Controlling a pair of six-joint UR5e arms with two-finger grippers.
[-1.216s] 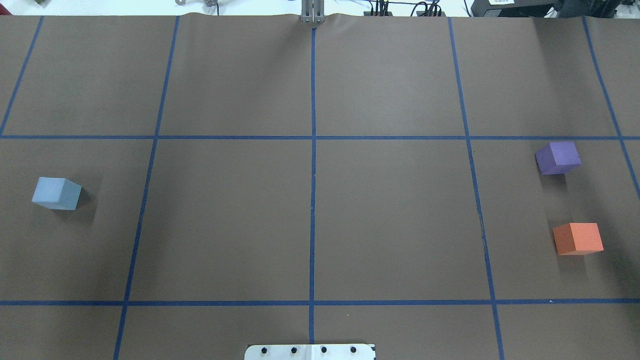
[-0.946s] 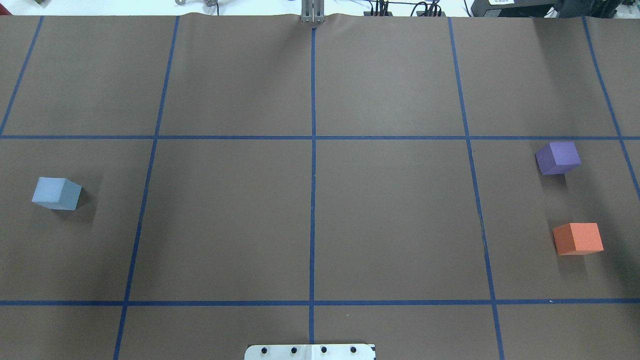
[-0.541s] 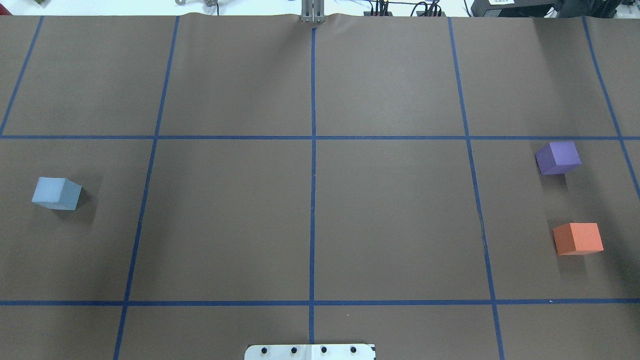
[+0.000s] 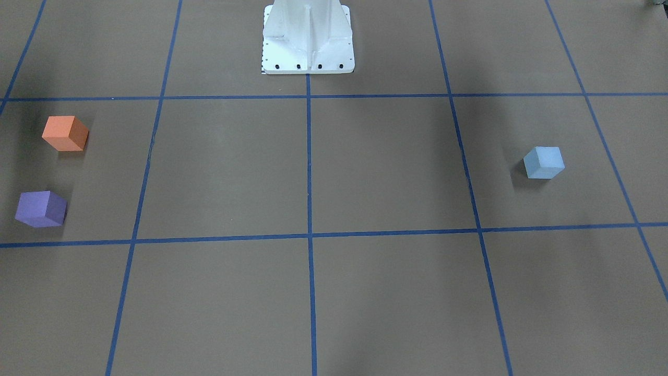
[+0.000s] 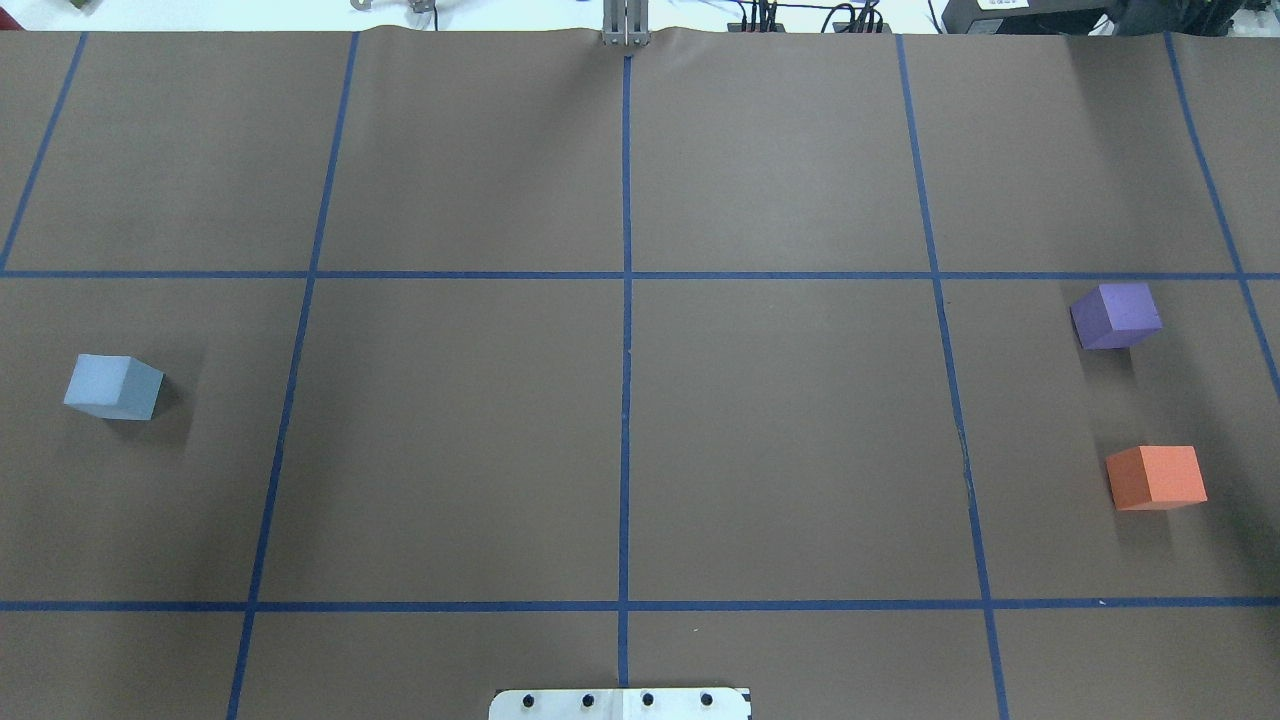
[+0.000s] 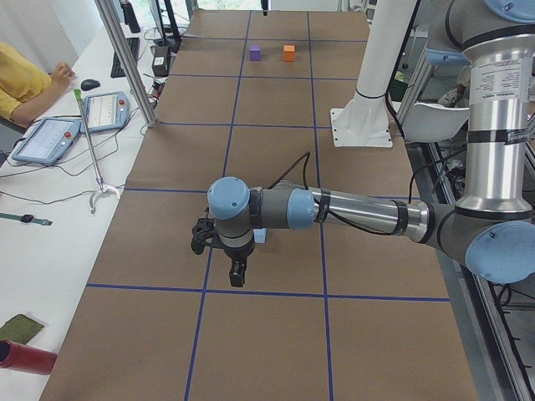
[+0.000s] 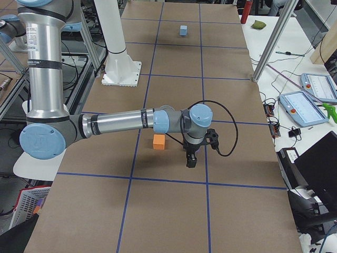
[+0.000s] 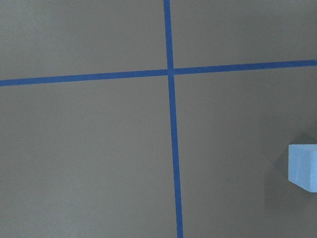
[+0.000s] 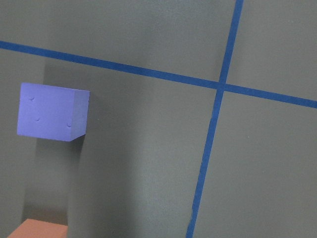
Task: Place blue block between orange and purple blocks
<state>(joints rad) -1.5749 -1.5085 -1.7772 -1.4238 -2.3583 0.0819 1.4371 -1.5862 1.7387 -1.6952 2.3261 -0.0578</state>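
Observation:
The blue block (image 5: pixel 113 386) sits at the table's left side, also in the front view (image 4: pixel 544 162) and at the right edge of the left wrist view (image 8: pixel 303 166). The purple block (image 5: pixel 1116 315) and the orange block (image 5: pixel 1156 477) sit apart at the far right, purple farther from the robot. Both show in the right wrist view (image 9: pixel 52 118), (image 9: pixel 39 229). My left gripper (image 6: pixel 238 271) hangs above the table close to the blue block. My right gripper (image 7: pixel 190 159) hangs close to the orange block (image 7: pixel 159 141). I cannot tell if either is open or shut.
Blue tape lines (image 5: pixel 626 330) divide the brown table into squares. The robot's white base plate (image 5: pixel 620 704) is at the near edge. Operators' tablets and cables (image 6: pixel 50 138) lie on the white side bench beyond the far edge.

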